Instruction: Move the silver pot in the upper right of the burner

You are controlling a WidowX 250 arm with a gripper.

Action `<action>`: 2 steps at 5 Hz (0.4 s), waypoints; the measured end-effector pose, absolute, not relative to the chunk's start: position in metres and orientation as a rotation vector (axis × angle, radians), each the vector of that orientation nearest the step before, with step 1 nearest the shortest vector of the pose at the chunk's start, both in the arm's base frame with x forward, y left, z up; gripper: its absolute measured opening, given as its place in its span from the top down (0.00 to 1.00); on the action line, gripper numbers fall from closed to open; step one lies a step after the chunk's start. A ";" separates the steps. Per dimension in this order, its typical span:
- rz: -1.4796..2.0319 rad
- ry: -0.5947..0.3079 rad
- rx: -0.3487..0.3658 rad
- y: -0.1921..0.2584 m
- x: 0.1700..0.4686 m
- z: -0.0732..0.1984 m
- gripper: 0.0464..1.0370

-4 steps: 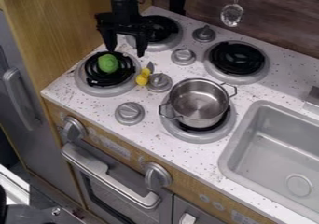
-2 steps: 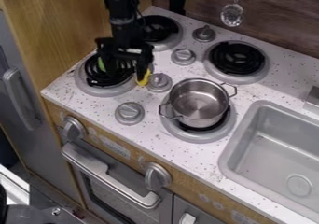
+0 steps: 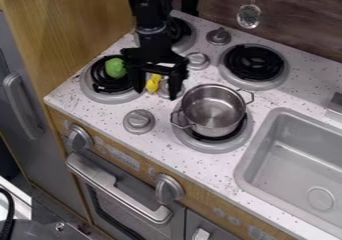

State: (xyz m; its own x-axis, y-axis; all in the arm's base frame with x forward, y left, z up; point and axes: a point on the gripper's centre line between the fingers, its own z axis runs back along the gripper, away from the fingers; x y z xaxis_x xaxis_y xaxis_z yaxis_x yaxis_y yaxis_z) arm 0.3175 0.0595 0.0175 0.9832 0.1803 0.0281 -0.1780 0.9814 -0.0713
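My gripper [image 3: 156, 91] hangs over the stove's left part, its two fingers spread apart with a gap between them. It is up and to the left of the silver pot [image 3: 214, 110], not touching it. The pot stands upright and empty on the front right burner [image 3: 214, 146], one handle toward the upper right and one toward the lower left. At the upper right of the stove, the back right burner [image 3: 254, 62] is bare.
A green round object [image 3: 115, 68] lies on the front left burner [image 3: 109, 97]. A yellow object [image 3: 153, 83] is beside the gripper's fingers. Grey knobs [image 3: 139, 121] stand between the burners. The sink [image 3: 300, 159] is at the right; a spoon [image 3: 248, 16] hangs behind.
The gripper has come down and then moved right, from over the front left burner toward the pot. The green object it partly covered shows again. The pot has not moved.
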 end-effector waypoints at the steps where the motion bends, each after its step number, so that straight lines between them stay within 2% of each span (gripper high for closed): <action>1: 0.103 -0.073 -0.117 0.023 0.307 0.013 0.04; 2: 0.027 -0.102 -0.135 -0.011 0.315 0.011 0.04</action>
State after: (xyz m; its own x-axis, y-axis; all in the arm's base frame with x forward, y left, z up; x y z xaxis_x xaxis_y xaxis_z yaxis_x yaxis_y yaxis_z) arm 0.3151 -0.0105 0.0109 0.9945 0.0341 0.0995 -0.0204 0.9906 -0.1356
